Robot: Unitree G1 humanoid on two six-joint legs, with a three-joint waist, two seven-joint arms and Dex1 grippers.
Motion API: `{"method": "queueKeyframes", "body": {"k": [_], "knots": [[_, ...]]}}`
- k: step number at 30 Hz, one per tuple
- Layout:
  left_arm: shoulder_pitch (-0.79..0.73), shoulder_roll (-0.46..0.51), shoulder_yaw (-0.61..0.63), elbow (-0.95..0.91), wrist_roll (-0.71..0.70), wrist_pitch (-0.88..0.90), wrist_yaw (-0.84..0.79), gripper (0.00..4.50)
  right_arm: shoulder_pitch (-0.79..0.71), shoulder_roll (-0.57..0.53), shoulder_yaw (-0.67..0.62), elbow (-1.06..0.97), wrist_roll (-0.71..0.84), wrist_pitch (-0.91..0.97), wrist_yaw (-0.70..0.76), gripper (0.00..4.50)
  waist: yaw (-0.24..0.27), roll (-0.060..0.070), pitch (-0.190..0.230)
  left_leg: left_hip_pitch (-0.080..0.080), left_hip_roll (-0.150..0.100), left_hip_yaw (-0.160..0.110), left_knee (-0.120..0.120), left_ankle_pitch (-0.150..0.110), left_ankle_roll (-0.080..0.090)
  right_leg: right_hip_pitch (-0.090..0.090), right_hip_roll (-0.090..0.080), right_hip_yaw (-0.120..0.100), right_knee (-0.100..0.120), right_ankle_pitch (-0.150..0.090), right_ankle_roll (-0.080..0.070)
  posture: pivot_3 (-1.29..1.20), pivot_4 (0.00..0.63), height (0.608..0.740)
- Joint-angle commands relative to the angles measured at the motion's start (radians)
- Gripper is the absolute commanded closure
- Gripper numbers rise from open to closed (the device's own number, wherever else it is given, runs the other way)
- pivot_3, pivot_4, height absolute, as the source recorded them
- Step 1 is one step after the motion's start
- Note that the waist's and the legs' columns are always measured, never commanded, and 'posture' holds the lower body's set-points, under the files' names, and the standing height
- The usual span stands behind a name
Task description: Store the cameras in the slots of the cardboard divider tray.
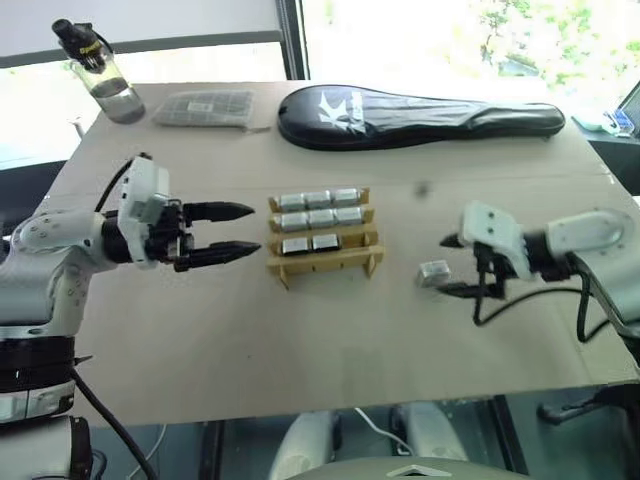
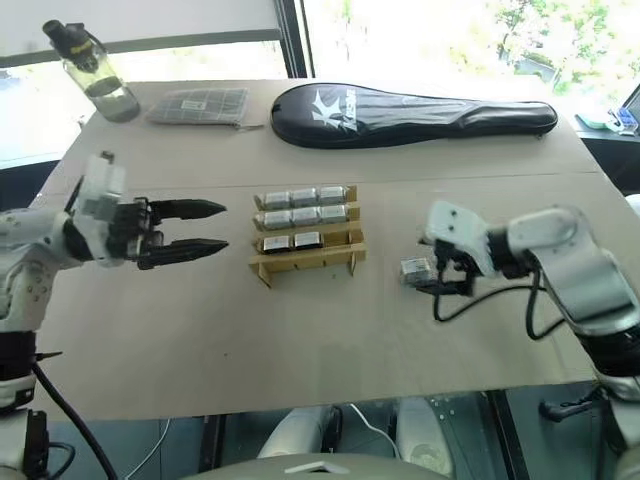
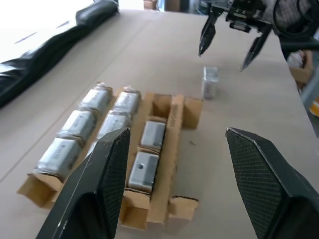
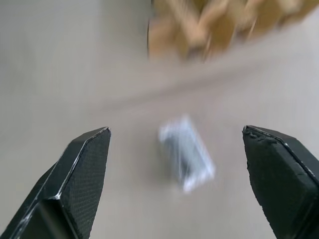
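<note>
The cardboard divider tray (image 1: 325, 262) stands mid-table. Silver-grey cameras (image 1: 320, 219) fill it: three in the back row, three in the second, and two in the front row. One loose camera (image 1: 433, 272) lies flat on the table to the tray's right. My right gripper (image 1: 452, 265) hovers open just beyond it, and the camera (image 4: 187, 153) shows on the table between and ahead of its spread fingers, untouched. To the tray's left, my left gripper (image 1: 252, 229) points level at the tray, open and empty.
Along the far edge lie a black racket bag (image 1: 420, 115), a flat grey gridded packet (image 1: 205, 108) and a water bottle (image 1: 105, 75). The cardboard-covered table (image 1: 330, 350) has bare surface in front of the tray up to its near edge.
</note>
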Motion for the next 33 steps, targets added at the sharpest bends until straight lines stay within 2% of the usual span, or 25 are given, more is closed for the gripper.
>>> {"method": "queueKeyframes", "body": {"k": [1,8,14,15,19,22,23,28,33], "knots": [[-0.039,0.022,-0.035,0.015,0.037,-0.037,-0.044,1.34,-0.009,-0.029,0.014,0.015,-0.042,-0.116,-0.017,0.29,-0.005,0.0,0.0,0.0,0.0,0.001,0.0,0.0,0.0,0.0,0.0,0.001,0.0,0.0,0.0,0.0,0.15,0.74],[-0.081,0.053,-0.098,0.052,0.094,-0.069,-0.13,1.34,-0.092,0.0,0.088,0.109,-0.077,-0.188,-0.008,0.29,0.0,0.0,0.0,0.0,0.001,0.001,0.002,0.0,0.0,0.0,0.001,0.001,0.0,0.0,0.0,0.0,0.15,0.74],[-0.097,0.059,-0.098,0.051,0.094,-0.072,-0.161,1.34,-0.132,0.009,0.136,0.167,-0.084,-0.21,0.027,0.29,0.004,0.0,0.0,-0.001,0.001,0.0,0.003,0.0,0.0,0.0,0.001,0.0,0.0,0.0,0.0,0.0,0.15,0.74],[-0.097,0.059,-0.098,0.048,0.093,-0.073,-0.164,1.34,-0.138,0.011,0.141,0.176,-0.085,-0.21,0.03,0.83,0.004,0.0,0.0,-0.001,0.001,0.0,0.003,0.0,0.0,0.0,0.001,0.0,0.0,0.0,0.0,0.0,0.15,0.74],[-0.089,0.055,-0.088,0.026,0.071,-0.045,-0.164,1.34,-0.153,0.02,0.15,0.203,-0.086,-0.205,0.036,2.32,0.003,0.0,0.0,-0.001,0.001,0.0,0.003,0.0,0.0,0.0,0.001,0.0,0.0,0.0,0.0,0.0,0.15,0.74],[-0.083,0.058,-0.081,0.01,0.055,-0.029,-0.166,1.34,-0.156,0.014,0.156,0.207,-0.085,-0.209,0.056,3.7,0.002,0.0,0.0,-0.001,0.001,0.0,0.003,0.0,0.0,0.0,0.001,0.0,0.0,0.0,0.0,0.0,0.15,0.74],[-0.083,0.057,-0.079,0.01,0.056,-0.031,-0.164,1.34,-0.156,0.013,0.156,0.205,-0.084,-0.209,0.061,3.96,0.002,0.0,0.0,-0.001,0.001,0.0,0.003,0.0,0.0,0.0,0.001,0.0,0.0,0.0,0.0,0.0,0.15,0.74],[-0.084,0.058,-0.077,0.015,0.056,-0.036,-0.163,1.34,-0.175,0.013,0.143,0.199,-0.066,-0.201,0.083,3.98,0.003,0.0,0.0,-0.001,0.001,0.0,0.004,0.0,0.0,0.0,0.001,0.0,0.0,0.0,0.0,0.0,0.15,0.74],[-0.089,0.056,-0.073,0.024,0.057,-0.041,-0.162,1.34,-0.328,0.068,0.107,0.254,-0.02,-0.139,0.083,3.98,-0.005,0.0,0.0,-0.001,0.001,0.0,0.004,0.0,0.0,0.0,0.001,0.0,0.0,0.0,0.0,0.0,0.15,0.74]]}}
